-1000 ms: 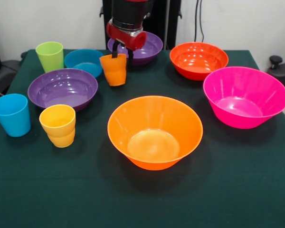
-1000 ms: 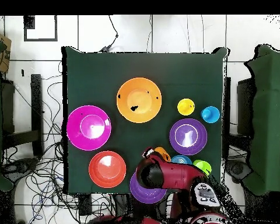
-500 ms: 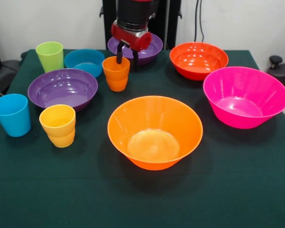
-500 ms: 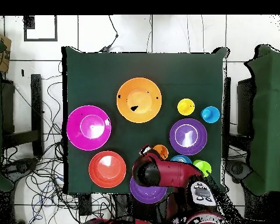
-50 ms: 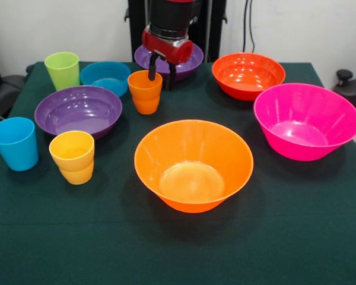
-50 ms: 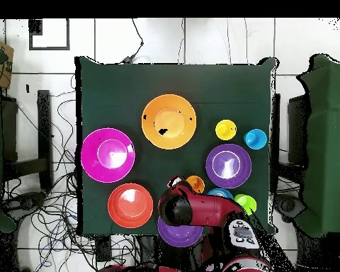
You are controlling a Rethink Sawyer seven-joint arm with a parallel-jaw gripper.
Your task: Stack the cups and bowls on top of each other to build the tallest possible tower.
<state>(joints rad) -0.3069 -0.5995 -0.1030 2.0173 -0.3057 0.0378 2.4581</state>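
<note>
1. Orange cup (image 5: 145,91) stands upright on the green tablecloth (image 5: 285,237), between the nearer purple bowl (image 5: 78,110) and the far purple bowl (image 5: 184,59); in the overhead view it shows just beside the arm's red wrist.
2. Nothing is stacked yet as far as the pictures show: every cup and bowl sits apart on the cloth, so the tower has no layers.
3. Wide orange bowl (image 5: 193,164) sits open side up near the middle of the table, well apart from the orange cup. It looks a likely base for the tower, though that is a judgement.
4. Around them lie the pink bowl (image 5: 305,120), the red-orange bowl (image 5: 248,75), the small blue bowl (image 5: 105,77), and the lime green cup (image 5: 63,70), blue cup (image 5: 15,143) and yellow cup (image 5: 73,157), all untouched.
5. The gripper (image 5: 162,67) hangs straight down from above, at the orange cup's far rim. One finger (image 5: 152,66) dips at the rim and the other stands outside it, so the jaws are spread and straddle the wall without clamping it.
6. Almost the whole job remains: lifting the cup and building the pile.
</note>
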